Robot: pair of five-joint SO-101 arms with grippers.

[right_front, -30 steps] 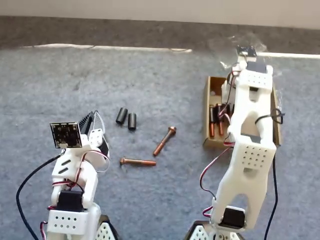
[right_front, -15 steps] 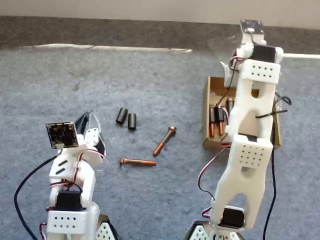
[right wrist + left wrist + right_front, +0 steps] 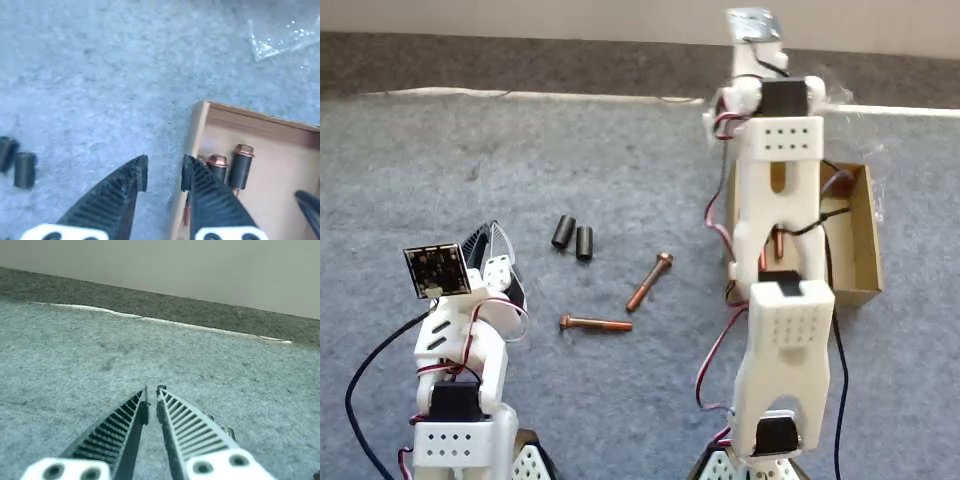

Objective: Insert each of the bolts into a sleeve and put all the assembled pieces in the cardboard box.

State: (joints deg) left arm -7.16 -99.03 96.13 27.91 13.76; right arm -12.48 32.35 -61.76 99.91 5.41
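Arms, white: two, bases at the near edge of the grey felt mat [image 3: 620,170].

Left gripper [image 3: 152,405]: one. Fingers together with only a thin slit between them, holding nothing. It hangs above bare mat, on the near left.

Bolts, copper, loose: two, both lying flat on the mat between the arms. The nearer bolt [image 3: 596,323] lies crosswise. The farther bolt [image 3: 650,281] lies just beyond it on a slant, head pointing away. They are near each other but apart.

Sleeves, black, empty: two, side by side on the mat beyond the bolts, well apart from the box. First sleeve [image 3: 563,232], second sleeve [image 3: 584,243].

Cardboard box [image 3: 855,240]: one, open-topped, on the right, partly under the right arm.

Assembled pieces, bolt in black sleeve: two counted for certain inside the box against its wall, first assembled piece [image 3: 218,167] and second assembled piece [image 3: 242,167]. Part of another copper head shows behind a finger; not enough to count.

Right gripper [image 3: 165,172]: one. Fingers apart and empty, one over the mat, the other over the box wall.

Clear plastic wrapper [image 3: 282,32]: one, on the mat beyond the box.
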